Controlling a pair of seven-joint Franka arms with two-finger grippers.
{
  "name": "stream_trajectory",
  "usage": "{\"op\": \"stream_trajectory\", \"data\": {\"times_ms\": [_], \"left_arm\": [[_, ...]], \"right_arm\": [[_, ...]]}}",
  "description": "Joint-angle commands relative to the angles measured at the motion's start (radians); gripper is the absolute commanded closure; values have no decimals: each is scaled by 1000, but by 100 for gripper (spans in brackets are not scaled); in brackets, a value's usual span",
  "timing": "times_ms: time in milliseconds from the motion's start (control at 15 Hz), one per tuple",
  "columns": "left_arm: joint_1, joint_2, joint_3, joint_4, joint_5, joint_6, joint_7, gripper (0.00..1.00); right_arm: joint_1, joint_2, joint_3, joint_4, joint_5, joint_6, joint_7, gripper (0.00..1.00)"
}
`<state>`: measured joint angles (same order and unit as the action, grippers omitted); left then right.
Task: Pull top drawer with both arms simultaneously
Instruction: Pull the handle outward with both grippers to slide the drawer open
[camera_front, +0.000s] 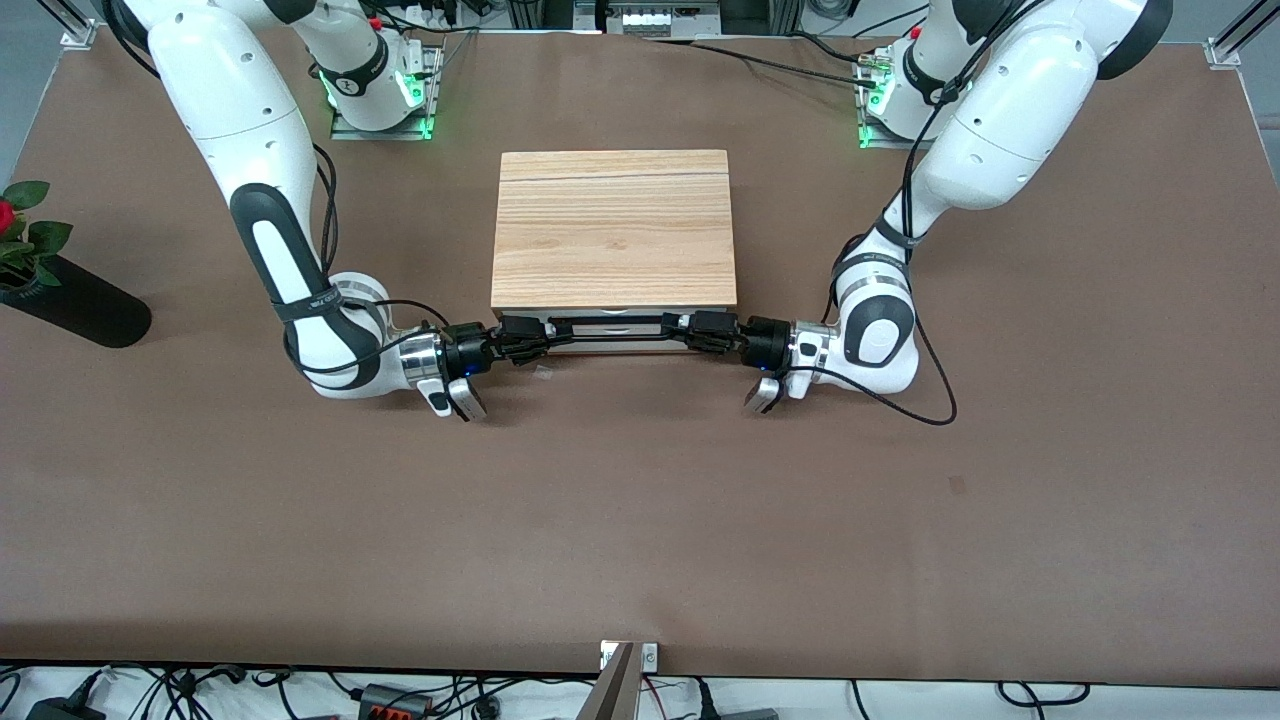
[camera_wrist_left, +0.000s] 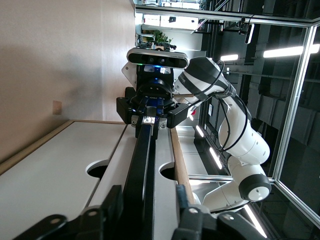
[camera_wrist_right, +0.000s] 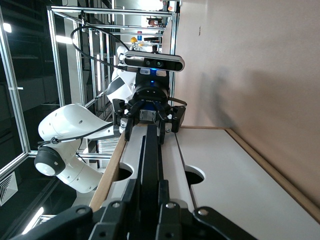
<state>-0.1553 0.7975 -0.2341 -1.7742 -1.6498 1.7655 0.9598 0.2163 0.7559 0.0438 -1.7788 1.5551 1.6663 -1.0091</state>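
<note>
Top drawer (camera_front: 612, 330) nearly shut at cabinet's (camera_front: 614, 230) 6 o'clock face, bar handle (camera_front: 615, 335) running 9-to-3; right gripper (camera_front: 522, 338) and left gripper (camera_front: 706, 332) pinch its two ends, jaws closed, holding still.

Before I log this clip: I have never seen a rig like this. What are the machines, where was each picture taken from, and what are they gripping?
Two white jointed robot arms stand at a brown table. The wide picture comes from a high camera facing them; the other two come from cameras on each arm's wrist, each looking along the handle at the other gripper. A light striped-wood cabinet sits mid-table. Its top drawer, white-fronted, looks barely pulled out, if at all. The left gripper and the right gripper are each shut on the long black bar handle, one at each end. A dark vase holding a red rose lies at the right arm's end of the table.
</note>
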Motion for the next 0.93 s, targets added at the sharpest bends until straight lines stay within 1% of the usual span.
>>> {"op": "stream_trajectory", "data": {"times_ms": [0, 133, 333, 467, 867], "left_arm": [[8, -14, -10, -22, -24, -21, 27, 62], [3, -11, -10, -22, -33, -21, 27, 65], [-4, -6, -8, -21, -53, -17, 33, 70], [-3, 0, -8, -21, -56, -17, 33, 78], [-1, 14, -8, -11, -59, -15, 34, 83]], "right_arm": [[0, -10, 1, -14, 25, -2, -34, 94], [-2, -9, 1, -14, 25, -2, -69, 99], [-2, -9, 1, -14, 25, 15, -82, 100], [-2, -9, 1, -11, 26, 18, -80, 100], [-3, -9, 1, -13, 26, 15, -82, 100]]}}
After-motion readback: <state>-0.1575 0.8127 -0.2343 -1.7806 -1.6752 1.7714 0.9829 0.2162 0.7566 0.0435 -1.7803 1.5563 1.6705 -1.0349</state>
